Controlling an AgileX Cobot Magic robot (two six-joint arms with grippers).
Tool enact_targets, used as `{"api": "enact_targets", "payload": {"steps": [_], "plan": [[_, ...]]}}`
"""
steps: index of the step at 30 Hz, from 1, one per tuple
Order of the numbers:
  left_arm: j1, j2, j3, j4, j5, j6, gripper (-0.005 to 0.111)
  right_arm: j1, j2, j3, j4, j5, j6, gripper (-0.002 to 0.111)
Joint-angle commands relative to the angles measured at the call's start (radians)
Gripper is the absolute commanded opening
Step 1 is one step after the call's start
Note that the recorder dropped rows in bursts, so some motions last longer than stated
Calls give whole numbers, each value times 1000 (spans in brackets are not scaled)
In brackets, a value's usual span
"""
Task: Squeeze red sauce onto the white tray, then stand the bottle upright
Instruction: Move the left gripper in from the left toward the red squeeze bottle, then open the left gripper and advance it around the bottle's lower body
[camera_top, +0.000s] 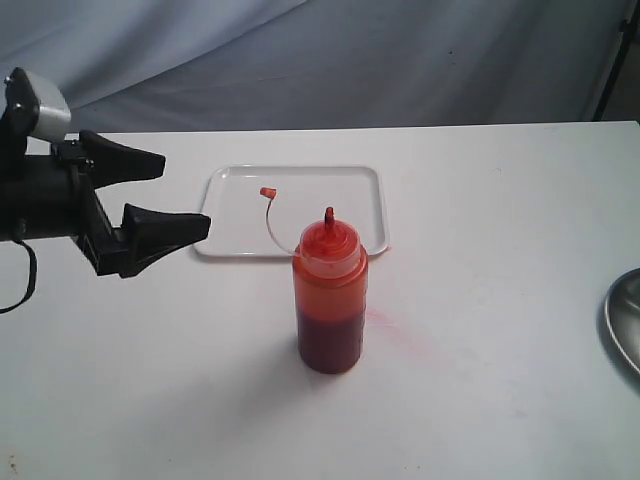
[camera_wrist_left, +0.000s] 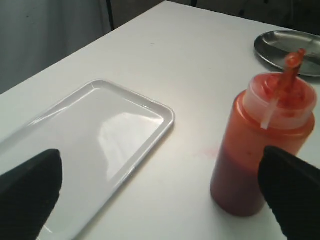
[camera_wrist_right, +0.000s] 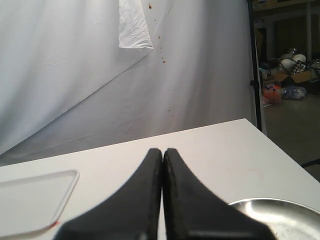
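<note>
bottle (camera_top: 330, 300) upright on the worktop (camera_top: 480, 400), red sauce (camera_top: 330, 345) dark in its lower part | faint pink smear (camera_top: 395, 325) just beside its base | left hand (camera_top: 187, 193) spread wide, holding nothing, left of the bottle | white tray (camera_top: 350, 180) just behind the bottle | right hand (camera_wrist_right: 163, 155) pressed closed, empty, near the metal dish (camera_wrist_right: 280, 215)

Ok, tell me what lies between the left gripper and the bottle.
Exterior view: part of the white tray, a small red cap on a thin strip, and bare table.
</note>
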Motion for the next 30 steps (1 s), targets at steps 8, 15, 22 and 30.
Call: {"api": "enact_targets", "payload": {"steps": [8,15,22,30], "plan": [[-13,0,19,28,-319,-221,105,-6,-2,2,-4,-2,-1,0],[-169,12,37,205,64,-324,105,-6,-2,2,-4,-2,-1,0],[-262,64,59,115,227,-264,105,-4,-2,2,-4,-2,-1,0],[-265,198,59,50,225,-197,105,16,-2,2,-4,-2,-1,0]]}}
